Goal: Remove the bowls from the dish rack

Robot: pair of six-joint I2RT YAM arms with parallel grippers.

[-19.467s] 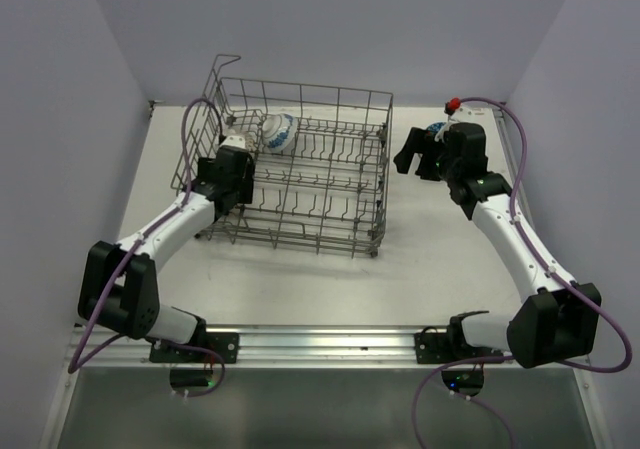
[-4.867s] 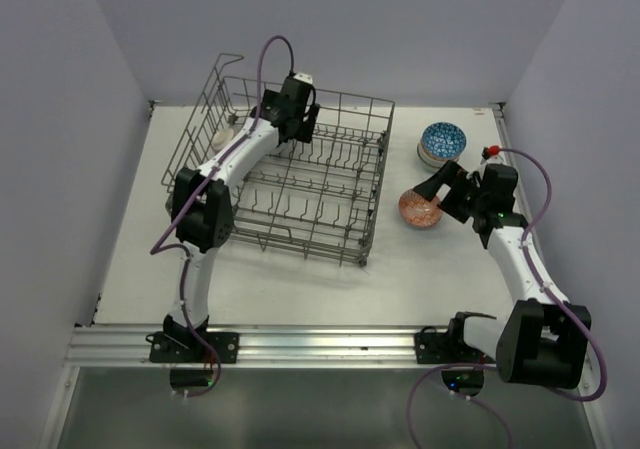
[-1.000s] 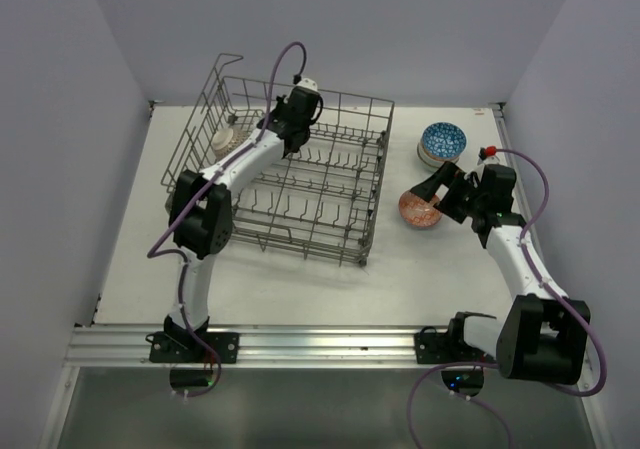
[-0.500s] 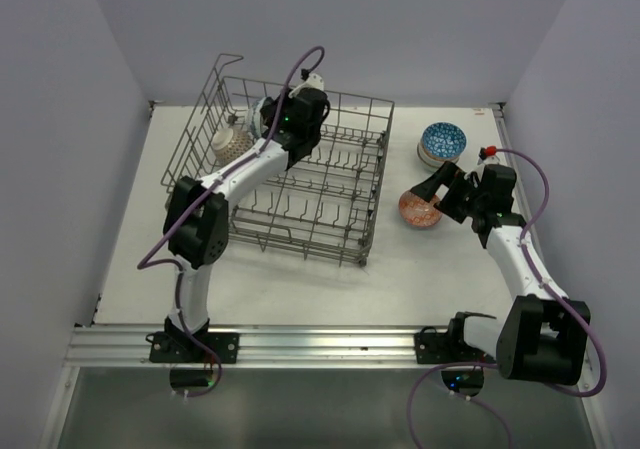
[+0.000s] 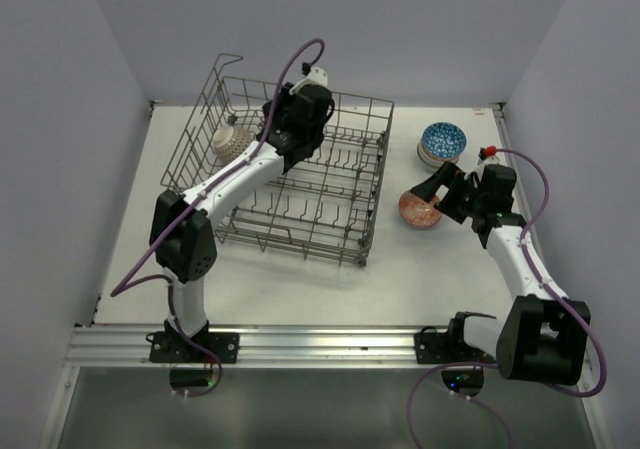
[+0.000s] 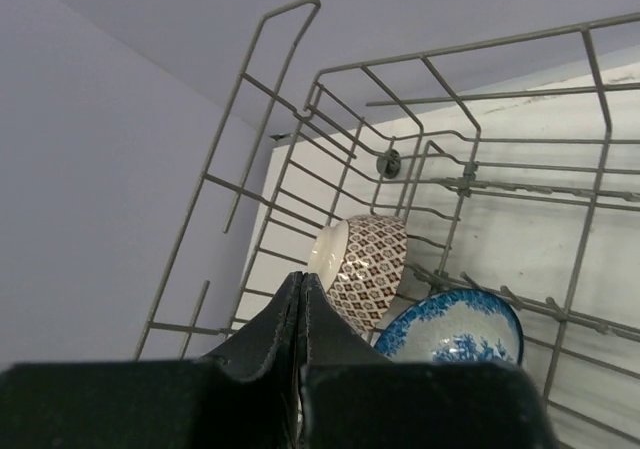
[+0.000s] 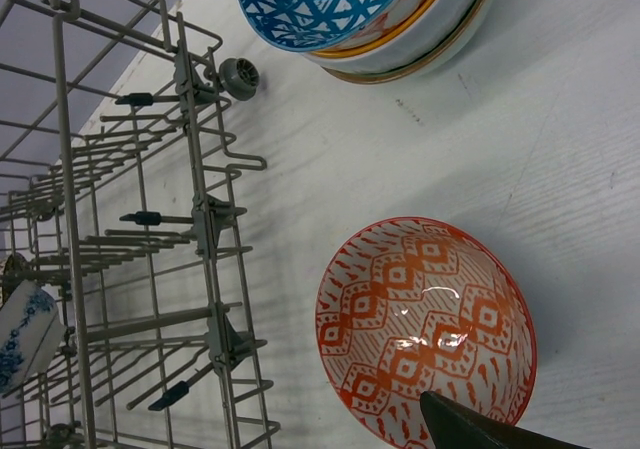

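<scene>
The grey wire dish rack (image 5: 365,95) (image 6: 480,42) stands at the back left of the table. Inside its back left corner a brown-patterned bowl (image 5: 229,141) (image 6: 365,269) rests on its side. A blue-and-white bowl (image 6: 452,331) leans beside it. My left gripper (image 6: 301,281) hovers over the rack's back part, shut and empty, its tips pointing at the brown bowl. A red-patterned bowl (image 5: 419,209) (image 7: 425,324) sits upright on the table right of the rack. My right gripper (image 5: 430,193) is open at it, one finger (image 7: 470,429) over its near rim.
A stack of bowls topped by a blue triangle-patterned one (image 5: 441,141) (image 7: 330,4) stands on the table behind the red bowl. The rack's raised wire handle (image 6: 275,29) rises at its back left corner. Walls close in on both sides and at the back.
My left arm has drawn its elbow back and in toward the rack, and its wrist has shifted slightly right above the rack's back. The right arm has lowered its gripper to the red bowl.
</scene>
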